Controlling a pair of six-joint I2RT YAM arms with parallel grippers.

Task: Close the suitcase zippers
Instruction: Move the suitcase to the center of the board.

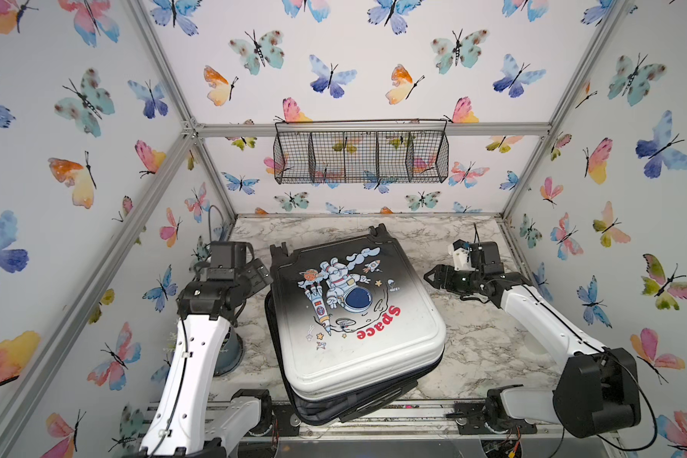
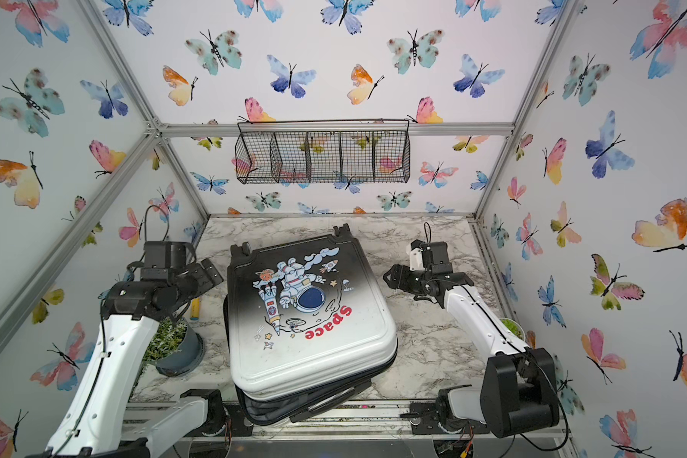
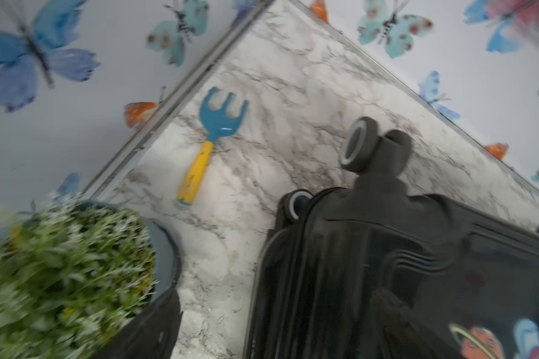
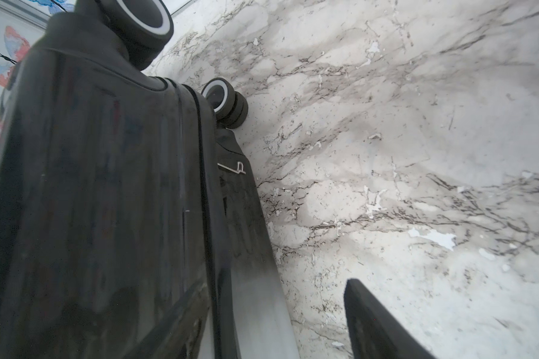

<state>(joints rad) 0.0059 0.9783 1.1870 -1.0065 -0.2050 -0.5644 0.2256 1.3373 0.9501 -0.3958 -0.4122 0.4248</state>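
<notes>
Glossy hard-shell suitcase [image 1: 357,309] lies flat at the middle of a marble-patterned tabletop [image 1: 472,345], astronaut print up. Its smooth, contoured lid fades from black at the far, wheeled end to white at the near end, which reaches past the tabletop's front edge. The two halves sit askew and gape along the near edge, baring dark fabric. The black zipper [image 4: 203,174] runs like a cord between the shells.

The left jaws stand wide open and empty just beside the case's far left corner, close to a rubbery black wheel [image 3: 358,144]. The right jaws, also parted and holding nothing, hover near the case's right edge without touching it. One matte black finger [image 4: 380,326] shows over bare marble.

A leafy plant [image 2: 175,341] in a grey pot and a blue-and-yellow plastic rake [image 3: 212,136] sit to the left. A black wire basket [image 1: 361,152] hangs on the butterfly-papered back wall.
</notes>
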